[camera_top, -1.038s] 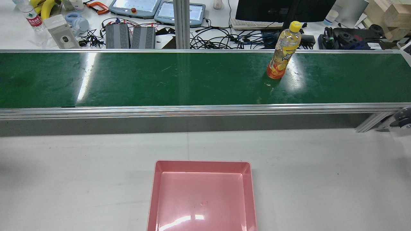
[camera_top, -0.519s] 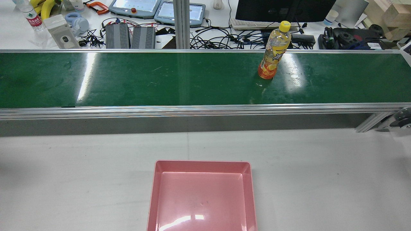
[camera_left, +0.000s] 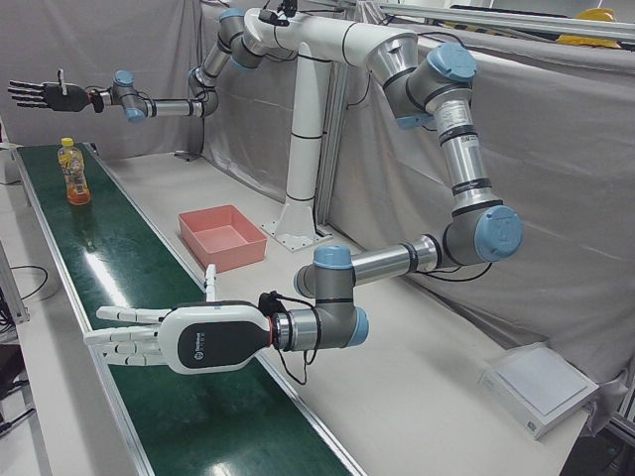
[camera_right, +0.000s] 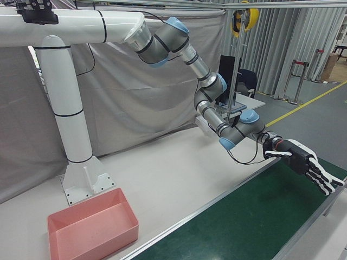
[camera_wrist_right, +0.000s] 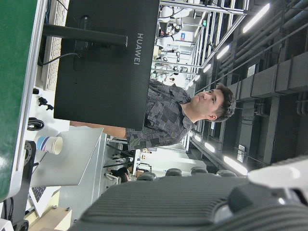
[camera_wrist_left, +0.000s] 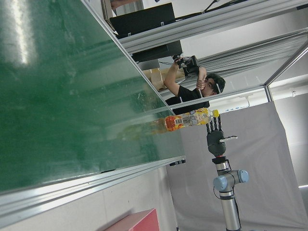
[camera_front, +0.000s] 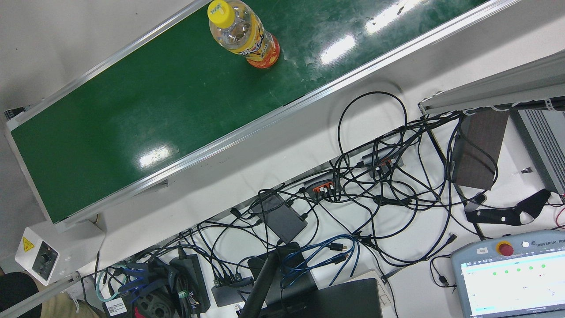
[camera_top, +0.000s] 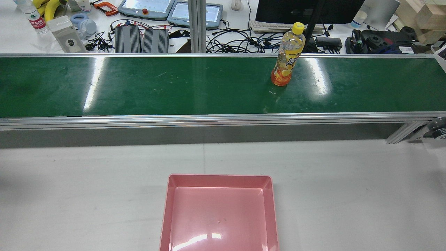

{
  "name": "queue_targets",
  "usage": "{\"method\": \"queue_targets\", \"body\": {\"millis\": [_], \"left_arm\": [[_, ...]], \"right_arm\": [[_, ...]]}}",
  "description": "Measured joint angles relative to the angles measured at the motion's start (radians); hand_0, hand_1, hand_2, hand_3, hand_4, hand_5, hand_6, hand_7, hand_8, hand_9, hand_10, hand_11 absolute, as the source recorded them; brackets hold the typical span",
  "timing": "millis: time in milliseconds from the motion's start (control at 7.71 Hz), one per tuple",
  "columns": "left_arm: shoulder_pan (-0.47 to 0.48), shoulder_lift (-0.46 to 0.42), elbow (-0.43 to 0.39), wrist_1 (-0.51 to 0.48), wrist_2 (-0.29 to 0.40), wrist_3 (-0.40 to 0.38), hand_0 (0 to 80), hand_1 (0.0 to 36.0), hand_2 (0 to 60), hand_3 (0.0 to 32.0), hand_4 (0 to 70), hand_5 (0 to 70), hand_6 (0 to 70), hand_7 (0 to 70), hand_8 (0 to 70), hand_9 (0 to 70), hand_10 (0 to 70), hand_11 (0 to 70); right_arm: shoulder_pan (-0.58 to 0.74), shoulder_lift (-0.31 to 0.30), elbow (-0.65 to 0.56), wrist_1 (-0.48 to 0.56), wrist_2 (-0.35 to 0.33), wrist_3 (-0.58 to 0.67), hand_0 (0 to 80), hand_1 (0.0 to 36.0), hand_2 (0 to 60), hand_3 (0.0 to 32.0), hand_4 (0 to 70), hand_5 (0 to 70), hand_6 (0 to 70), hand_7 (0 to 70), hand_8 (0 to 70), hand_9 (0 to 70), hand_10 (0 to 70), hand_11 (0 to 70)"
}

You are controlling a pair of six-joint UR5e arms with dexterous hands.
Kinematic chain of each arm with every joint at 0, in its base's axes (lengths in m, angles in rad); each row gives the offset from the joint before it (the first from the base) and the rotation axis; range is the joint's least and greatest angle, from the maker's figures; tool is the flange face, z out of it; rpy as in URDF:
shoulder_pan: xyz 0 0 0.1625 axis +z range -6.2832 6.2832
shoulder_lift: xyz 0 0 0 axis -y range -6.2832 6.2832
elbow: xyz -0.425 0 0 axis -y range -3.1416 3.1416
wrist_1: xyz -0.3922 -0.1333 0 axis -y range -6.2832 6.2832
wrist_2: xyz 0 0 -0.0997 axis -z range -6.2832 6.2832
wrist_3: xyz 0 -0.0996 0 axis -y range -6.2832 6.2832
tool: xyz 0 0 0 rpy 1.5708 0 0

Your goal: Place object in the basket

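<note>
An orange drink bottle [camera_top: 287, 62] with a yellow cap stands upright on the green conveyor belt [camera_top: 156, 87], right of centre in the rear view. It also shows in the front view [camera_front: 247, 35], the left-front view [camera_left: 73, 174] and the left hand view [camera_wrist_left: 187, 119]. The pink basket [camera_top: 219, 178] sits empty on the white table, nearer than the belt. My left hand [camera_left: 159, 337], white, is open with fingers spread over the belt's left end, far from the bottle. My right hand [camera_left: 45, 94], black, is open above the belt's right end, beyond the bottle [camera_right: 306, 165].
The belt's aluminium rail [camera_top: 209, 118] runs between the belt and the table. Behind the belt, a desk holds cables [camera_front: 375, 176], a monitor [camera_top: 306, 10] and teach pendants [camera_top: 146, 7]. A person [camera_wrist_left: 192, 89] stands past the belt's right end.
The bottle has travelled to the left along the belt in the rear view, still upright. The basket has not moved.
</note>
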Motion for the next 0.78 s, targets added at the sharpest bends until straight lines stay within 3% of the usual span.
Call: {"method": "queue_targets", "body": {"millis": [779], "left_arm": [[0.000, 0.000, 0.001, 0.000, 0.000, 0.000, 48.3, 2.4, 0.0, 0.0, 15.5, 7.0, 0.0, 0.0, 5.4, 10.1, 6.5, 10.2]], "right_arm": [[0.000, 0.001, -0.001, 0.001, 0.000, 0.000, 0.0, 0.0, 0.0, 0.0, 0.0, 0.0, 0.0, 0.0, 0.0, 0.0, 0.0, 0.0]]}}
